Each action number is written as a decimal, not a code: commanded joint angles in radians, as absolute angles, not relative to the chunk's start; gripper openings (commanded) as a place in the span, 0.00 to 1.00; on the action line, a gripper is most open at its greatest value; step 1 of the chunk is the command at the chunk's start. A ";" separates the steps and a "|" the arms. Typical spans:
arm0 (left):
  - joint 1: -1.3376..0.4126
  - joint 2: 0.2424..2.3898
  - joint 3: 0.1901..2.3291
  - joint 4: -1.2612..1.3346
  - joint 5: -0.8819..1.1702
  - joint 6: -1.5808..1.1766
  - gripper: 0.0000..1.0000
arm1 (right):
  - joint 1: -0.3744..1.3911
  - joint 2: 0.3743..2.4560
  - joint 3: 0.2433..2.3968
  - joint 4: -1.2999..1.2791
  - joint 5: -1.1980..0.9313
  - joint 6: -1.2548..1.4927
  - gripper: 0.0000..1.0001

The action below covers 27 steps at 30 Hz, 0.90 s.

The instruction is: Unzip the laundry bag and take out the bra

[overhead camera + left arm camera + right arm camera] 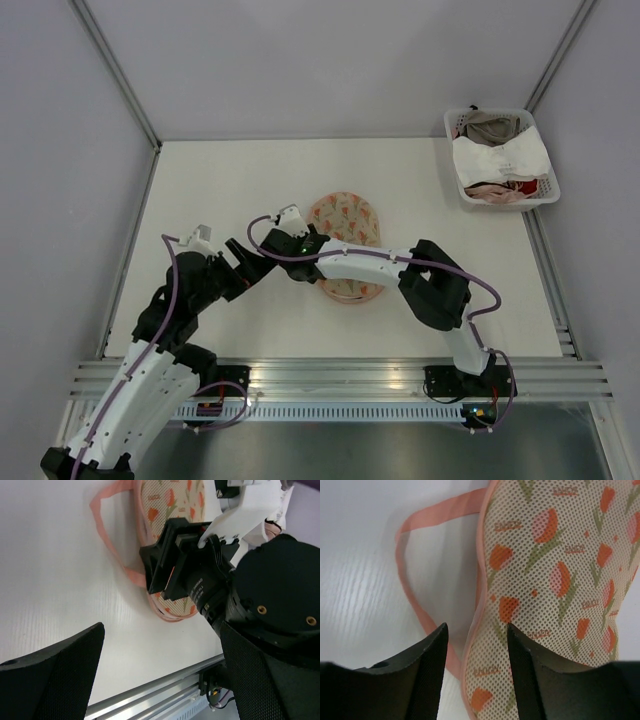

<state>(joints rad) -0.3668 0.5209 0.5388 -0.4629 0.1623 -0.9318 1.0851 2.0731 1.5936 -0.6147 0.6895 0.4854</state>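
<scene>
1. Your right end effector [476, 630], fingers parted and gripping nothing, hangs over the left rim of the laundry bag [555, 580]; it is the nearer arm.
2. Your left end effector [161, 635] hovers spread wide above the table [50, 555], just left of the bag.
3. Mid-table, the bag looks closed, its long axis running away from your bases. The bra is out of view, presumably inside.
4. Its pink edging [481, 575] runs toward the right fingers' gap; no zip pull shows.
</scene>
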 commanded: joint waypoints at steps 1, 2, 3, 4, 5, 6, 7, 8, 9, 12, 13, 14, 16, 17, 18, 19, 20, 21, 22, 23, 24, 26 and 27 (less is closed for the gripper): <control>-0.370 0.497 0.551 -0.429 0.172 -0.956 1.00 | 1.082 2.140 1.664 -0.710 0.833 0.557 0.54; -0.371 0.495 0.552 -0.431 0.170 -0.954 1.00 | 1.081 2.158 1.667 -0.712 0.842 0.561 0.51; -0.371 0.492 0.552 -0.434 0.170 -0.953 1.00 | 1.078 2.166 1.669 -0.715 0.850 0.563 0.45; -0.371 0.486 0.552 -0.437 0.170 -0.951 1.00 | 1.075 2.174 1.664 -0.712 0.848 0.564 0.39; -0.371 0.482 0.555 -0.446 0.166 -0.951 1.00 | 1.072 2.172 1.649 -0.710 0.842 0.571 0.32; -0.371 0.477 0.555 -0.451 0.161 -0.951 1.00 | 1.063 2.169 1.635 -0.694 0.833 0.569 0.21; -0.370 0.469 0.557 -0.456 0.157 -0.951 1.00 | 1.060 2.152 1.620 -0.683 0.822 0.569 0.15; -0.371 0.454 0.560 -0.465 0.146 -0.953 1.00 | 1.054 2.140 1.586 -0.657 0.809 0.571 0.08; -0.371 0.446 0.561 -0.471 0.138 -0.954 1.00 | 1.051 2.125 1.571 -0.646 0.807 0.569 0.00; -0.371 0.422 0.566 -0.479 0.121 -0.959 1.00 | 1.049 2.048 1.504 -0.586 0.786 0.551 0.00; -0.370 0.422 0.569 -0.480 0.123 -0.959 1.00 | 1.049 1.993 1.484 -0.568 0.775 0.546 0.00; -0.371 0.429 0.574 -0.479 0.123 -0.957 1.00 | 1.046 1.961 1.447 -0.539 0.759 0.546 0.00; -0.371 0.443 0.577 -0.479 0.127 -0.954 1.00 | 1.032 1.854 1.410 -0.520 0.752 0.548 0.00; -0.370 0.451 0.578 -0.476 0.135 -0.947 0.99 | 1.029 1.818 1.384 -0.523 0.764 0.549 0.00; -0.371 0.472 0.578 -0.463 0.146 -0.940 1.00 | 1.017 1.784 1.375 -0.529 0.773 0.549 0.00; -0.370 0.483 0.575 -0.445 0.156 -0.934 1.00 | 1.011 1.722 1.367 -0.540 0.784 0.548 0.01; -0.370 0.498 0.574 -0.424 0.196 -0.921 1.00 | 1.003 1.694 1.359 -0.564 0.798 0.548 0.01; -0.370 0.543 0.562 -0.369 0.224 -0.914 1.00 | 0.983 1.651 1.358 -0.586 0.823 0.546 0.00; -0.370 0.570 0.563 -0.351 0.251 -0.908 1.00 | 0.968 1.637 1.358 -0.607 0.839 0.548 0.00; -0.371 0.606 0.564 -0.332 0.306 -0.899 1.00 | 0.951 1.622 1.358 -0.650 0.851 0.548 0.01; -0.371 0.638 0.565 -0.302 0.336 -0.893 1.00 | 0.910 1.615 1.358 -0.673 0.865 0.548 0.00; -0.371 0.753 0.564 -0.210 0.423 -0.881 0.99 | 0.858 1.618 1.364 -0.740 0.905 0.552 0.00; -0.371 0.785 0.565 -0.174 0.448 -0.879 1.00 | 0.804 1.635 1.367 -0.764 0.929 0.560 0.01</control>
<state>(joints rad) -0.3683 0.6960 0.5453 -0.3370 0.2962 -0.9207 0.8951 1.5940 1.3647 -0.6319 0.8337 0.5484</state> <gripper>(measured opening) 0.993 0.010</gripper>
